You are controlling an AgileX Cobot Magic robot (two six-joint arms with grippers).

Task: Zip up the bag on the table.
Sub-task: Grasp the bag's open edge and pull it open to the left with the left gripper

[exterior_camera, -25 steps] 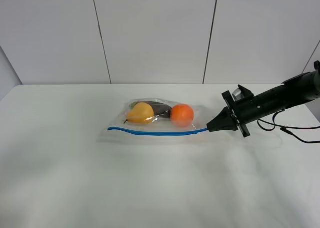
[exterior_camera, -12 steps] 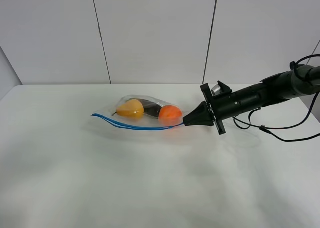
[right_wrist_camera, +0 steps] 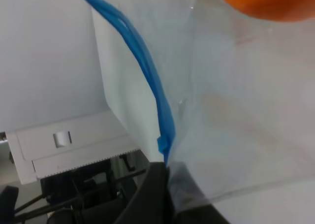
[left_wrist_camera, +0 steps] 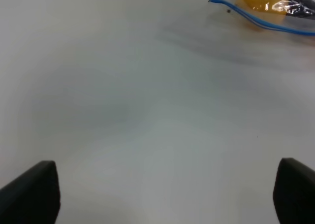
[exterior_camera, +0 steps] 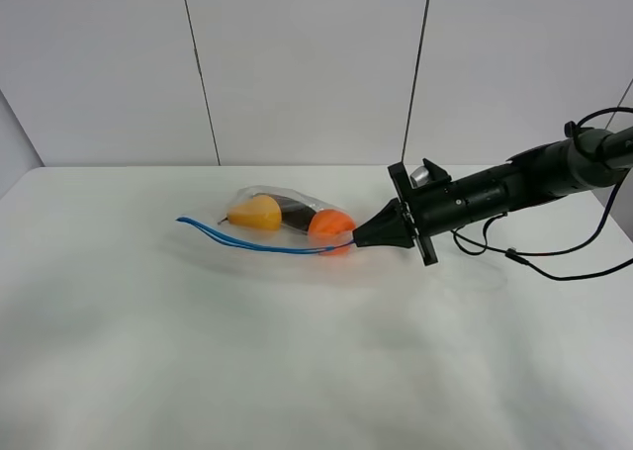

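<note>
The black right claw (exterior_camera: 358, 240) is clenching the end of the blue seal strip (exterior_camera: 259, 245) on the clear plastic zip bag (exterior_camera: 282, 213) lying upper-middle on the white desk (exterior_camera: 297, 371), while the left claw (left_wrist_camera: 162, 192) is hanging released, fingers spread wide.

Clear bag (exterior_camera: 282, 213) on white table (exterior_camera: 297, 351), right end effector (exterior_camera: 358, 239) pinching the bag's end
</note>
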